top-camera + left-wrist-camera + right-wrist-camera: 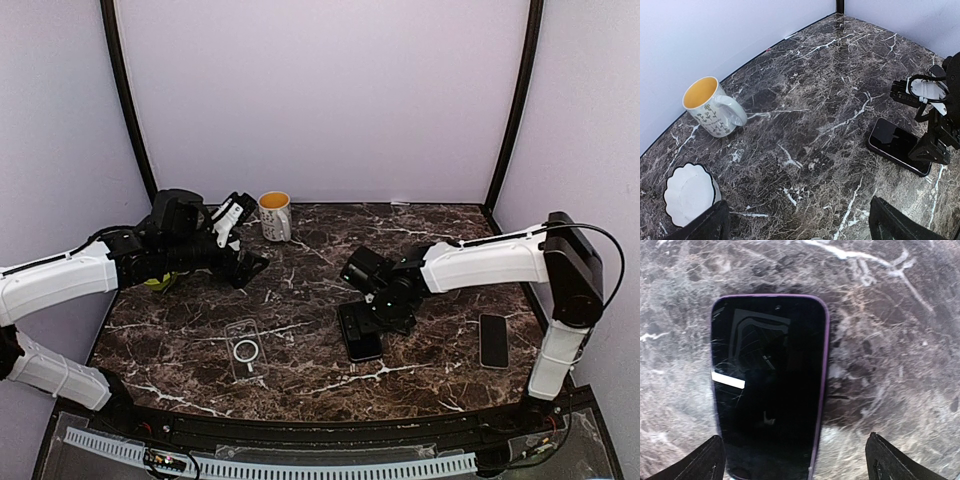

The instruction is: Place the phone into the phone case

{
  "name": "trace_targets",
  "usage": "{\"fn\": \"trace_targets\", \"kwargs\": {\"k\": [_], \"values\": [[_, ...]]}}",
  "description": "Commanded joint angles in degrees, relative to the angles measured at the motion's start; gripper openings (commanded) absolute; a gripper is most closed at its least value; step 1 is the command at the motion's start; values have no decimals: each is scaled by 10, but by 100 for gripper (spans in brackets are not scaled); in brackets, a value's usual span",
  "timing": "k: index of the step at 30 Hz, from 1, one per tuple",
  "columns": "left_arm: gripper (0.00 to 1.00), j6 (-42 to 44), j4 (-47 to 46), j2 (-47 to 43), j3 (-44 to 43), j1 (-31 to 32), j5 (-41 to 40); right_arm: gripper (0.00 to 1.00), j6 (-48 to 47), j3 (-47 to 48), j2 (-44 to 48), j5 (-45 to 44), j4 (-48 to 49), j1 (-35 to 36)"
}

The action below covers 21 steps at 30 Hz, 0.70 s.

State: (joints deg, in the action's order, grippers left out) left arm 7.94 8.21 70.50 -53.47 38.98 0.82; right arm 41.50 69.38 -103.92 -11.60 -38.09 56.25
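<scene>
The right gripper (794, 450) hangs over a black phone (767, 385) lying screen-up at mid-table, jaws spread wide on either side and grasping nothing, apparently lined up for a pickup. The clear phone case (246, 350) lies well apart to its left. The left gripper (797, 220), jaws also wide and empty, hovers near a mug (710, 107).

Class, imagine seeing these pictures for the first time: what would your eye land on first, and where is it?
The open right gripper hangs over a black phone lying flat in the middle of the marble table. To its left the clear phone case with a white ring lies empty, and a white mug with a yellow inside stands at the back edge.
</scene>
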Motion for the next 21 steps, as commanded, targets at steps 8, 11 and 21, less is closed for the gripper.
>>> {"fn": "trace_targets", "kwargs": {"k": [8,11,21], "values": [[99,8,-9,-7,7,-4,-1,99,47,19,-39,52,25,12],[99,8,-9,-8,7,-3,0,99,47,32,-57,26,-9,18],[99,8,-8,-8,7,-3,3,95,43,48,-92,-9,-54,37]]}}
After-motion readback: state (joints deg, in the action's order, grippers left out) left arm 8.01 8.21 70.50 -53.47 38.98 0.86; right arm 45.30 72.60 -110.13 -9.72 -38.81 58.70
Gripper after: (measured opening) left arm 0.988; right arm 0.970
